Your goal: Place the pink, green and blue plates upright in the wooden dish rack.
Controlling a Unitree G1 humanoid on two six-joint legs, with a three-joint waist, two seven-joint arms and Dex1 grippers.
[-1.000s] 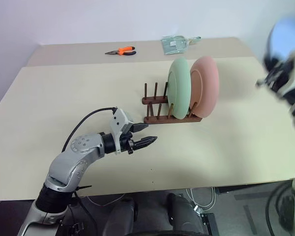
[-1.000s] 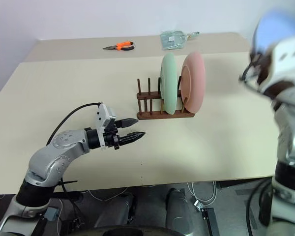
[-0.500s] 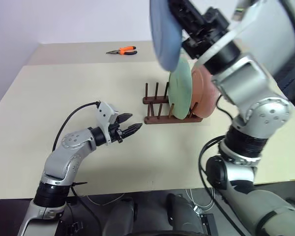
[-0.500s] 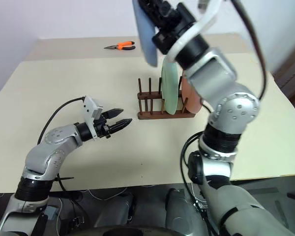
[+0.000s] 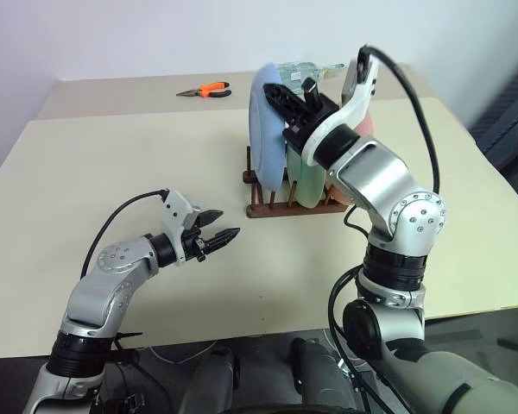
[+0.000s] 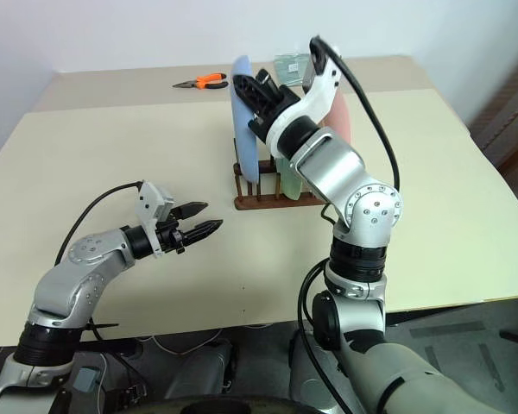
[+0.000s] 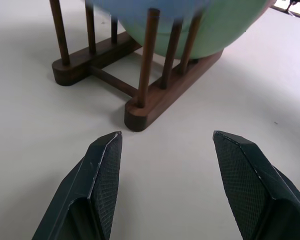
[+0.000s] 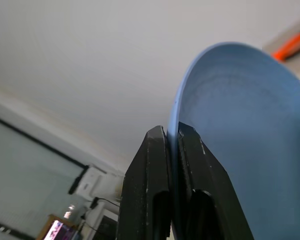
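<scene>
My right gripper (image 5: 287, 97) is shut on the rim of the light blue plate (image 5: 268, 129), holding it upright over the free pegs at the left end of the wooden dish rack (image 5: 268, 208). In the right wrist view the two fingers (image 8: 157, 150) pinch the blue plate's (image 8: 230, 150) edge. The mint green plate (image 7: 225, 25) stands upright in the rack just right of the blue one. The pink plate (image 6: 338, 112) stands to the right of the green one, mostly hidden by my right arm. My left gripper (image 5: 229, 235) hovers open and empty above the table, left of the rack (image 7: 155, 102).
Orange-handled pliers (image 5: 205, 89) and a clear dustpan (image 6: 289, 62) lie on the far table behind the rack. The beige table (image 5: 86, 164) stretches wide to the left and in front of the rack, with its near edge just beyond my left arm.
My right arm has swung in from the right and lowered the blue plate, rolling it upright by the rack's left pegs. The left gripper has drifted a little left, still open.
</scene>
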